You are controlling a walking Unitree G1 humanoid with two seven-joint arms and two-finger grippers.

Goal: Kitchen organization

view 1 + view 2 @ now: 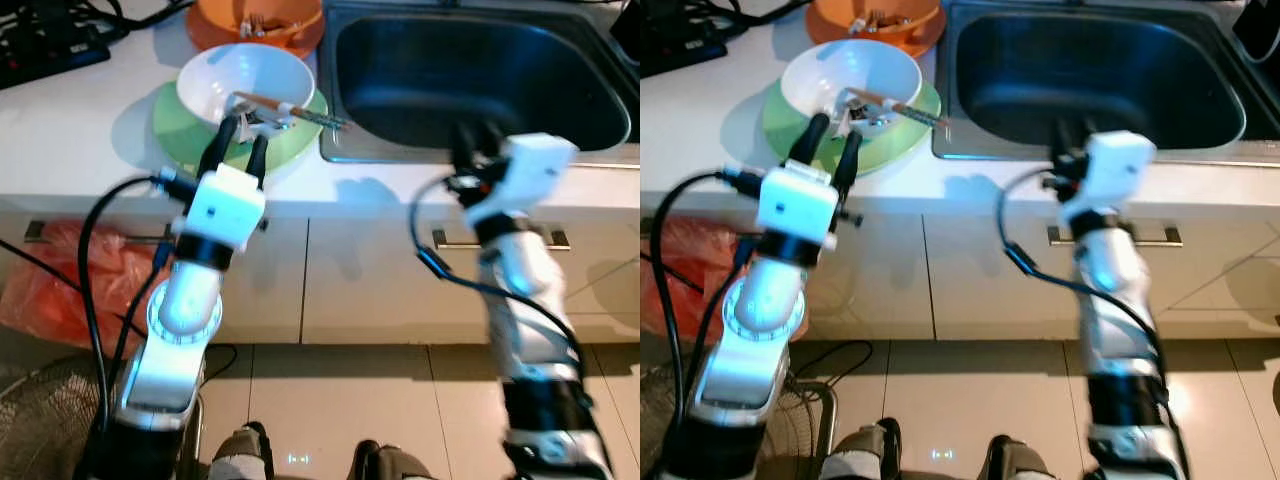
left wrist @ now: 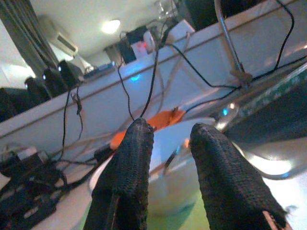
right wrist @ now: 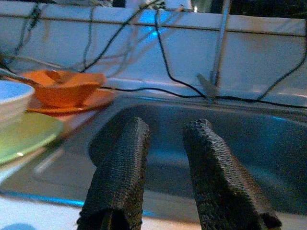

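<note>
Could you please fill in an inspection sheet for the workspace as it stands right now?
Surface: white countertop with a dark steel sink basin set into it.
Job's things: white ceramic bowl sitting on a light green plate; chopsticks lie across the bowl's rim. Behind it, an orange bowl with utensils inside.
Clutter: orange plastic bag on the floor below the cabinets.
Grippers: left gripper open, at the white bowl's near side; right gripper open, at the sink's front edge.
Cables: black cables hang along the back wall; black cables lie at the counter's far left.
Surroundings: white cabinet fronts, tiled floor.
</note>
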